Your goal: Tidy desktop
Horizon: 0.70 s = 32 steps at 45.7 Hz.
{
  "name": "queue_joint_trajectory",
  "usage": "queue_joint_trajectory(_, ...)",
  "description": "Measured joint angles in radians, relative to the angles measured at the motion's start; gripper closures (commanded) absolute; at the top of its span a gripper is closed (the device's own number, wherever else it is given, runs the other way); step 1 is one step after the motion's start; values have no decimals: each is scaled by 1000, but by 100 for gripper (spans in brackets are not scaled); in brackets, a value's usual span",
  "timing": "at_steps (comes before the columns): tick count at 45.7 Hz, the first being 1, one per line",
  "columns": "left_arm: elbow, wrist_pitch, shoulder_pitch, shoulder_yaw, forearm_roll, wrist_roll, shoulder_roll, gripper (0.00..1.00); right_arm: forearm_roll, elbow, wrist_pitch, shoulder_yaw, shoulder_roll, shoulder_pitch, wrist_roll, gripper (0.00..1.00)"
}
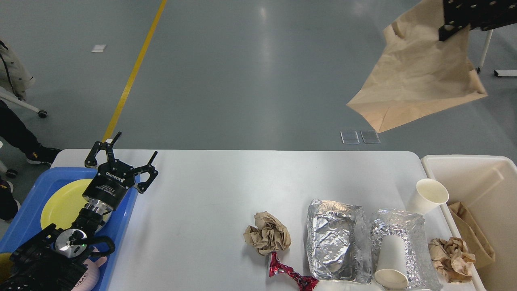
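Far left: blue tray point(125, 220) at the desktop's left end, holding a yellow plate point(62, 202). Above the tray's far right corner, left gripper point(127, 155), fingers spread wide apart, nothing between them. Black arm running back to the lower left corner, over a pink item only partly visible at the bottom edge.

Centre: desktop point(210, 194), white, rounded corners, filling the lower half of the view from the tray to the bin, grey floor beyond its far edge. Toward the near middle, a crumpled brown paper ball point(267, 233), and just in front of it, touching or nearly so, a twisted red foil wrapper point(291, 275).

Right of that: two foil trays side by side, the left one point(337, 240) empty, the right one point(404, 238) with a white paper cup point(391, 262) lying in it, mouth toward the near edge. Second paper cup point(429, 195) behind, tipped, near the desktop's right edge. Another crumpled paper wad point(451, 258) at the right near corner.

Far right: cream bin point(476, 169) beside the desktop, a brown bag point(472, 232) inside.

Upper right: right gripper point(452, 30) high above the floor, clamped on a large brown paper bag point(420, 76) hanging below it.
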Motion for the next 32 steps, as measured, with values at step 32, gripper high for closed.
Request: queue_joint_trajectory(32, 0, 0, -1, 0, 0, 0, -1, 1, -67, -637, -787, 212, -186, -1523, 13, 100)
